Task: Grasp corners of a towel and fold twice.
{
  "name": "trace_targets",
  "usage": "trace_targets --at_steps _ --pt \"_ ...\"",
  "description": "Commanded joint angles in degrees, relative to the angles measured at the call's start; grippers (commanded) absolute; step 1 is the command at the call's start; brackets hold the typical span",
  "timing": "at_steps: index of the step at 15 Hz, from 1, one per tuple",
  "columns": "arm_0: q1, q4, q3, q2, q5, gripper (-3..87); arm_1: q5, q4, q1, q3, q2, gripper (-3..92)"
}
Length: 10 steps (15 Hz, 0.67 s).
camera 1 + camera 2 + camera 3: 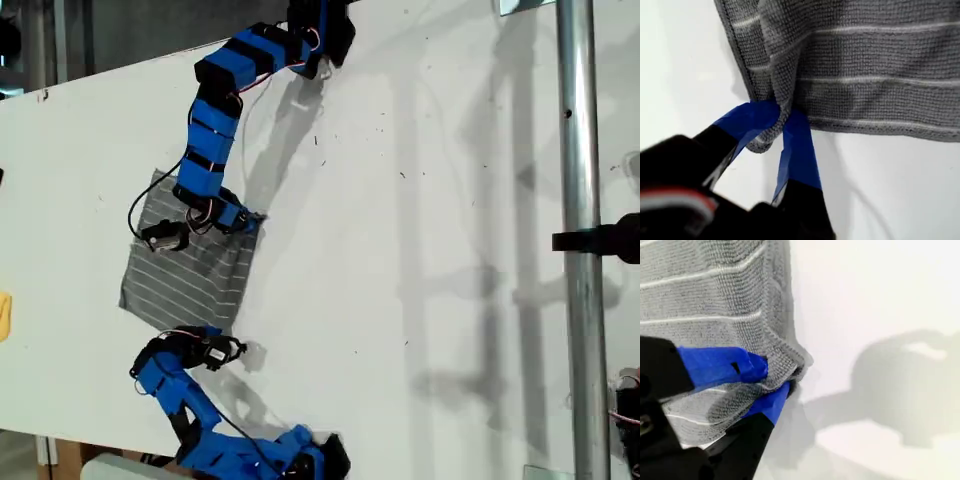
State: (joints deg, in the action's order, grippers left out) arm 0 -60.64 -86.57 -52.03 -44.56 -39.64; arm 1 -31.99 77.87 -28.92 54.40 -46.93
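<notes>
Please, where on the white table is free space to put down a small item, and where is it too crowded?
Free: the wide white table between the grey striped towel and the metal pole at the exterior view's right. Crowded: around the towel, where my first gripper and second gripper each pinch a corner.

light: bright, even | shadows: soft grey, on white table (420, 250) | focus: wrist-view foregrounds blurred

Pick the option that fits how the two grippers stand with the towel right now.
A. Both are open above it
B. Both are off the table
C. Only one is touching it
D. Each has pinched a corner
D: my first gripper and my second gripper each have blue fingers closed on a bunched corner of the towel.
</notes>
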Motion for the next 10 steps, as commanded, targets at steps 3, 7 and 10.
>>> trace_targets --at_steps 3,7,10 --pt "4.7 -5.4 0.2 -4.9 -1.9 -2.9 -2.4 1.0 1.7 2.6 -6.6 -0.2" --pt "20.1 -9.3 -7.6 -15.3 -6.2 -2.9 -7.6 0.8 6.4 16.9 -20.7 -0.2" --pt "34.1 -8.2 -23.7 -30.8 -15.6 -2.9 -14.0 1.1 14.4 28.7 -33.9 -0.2"
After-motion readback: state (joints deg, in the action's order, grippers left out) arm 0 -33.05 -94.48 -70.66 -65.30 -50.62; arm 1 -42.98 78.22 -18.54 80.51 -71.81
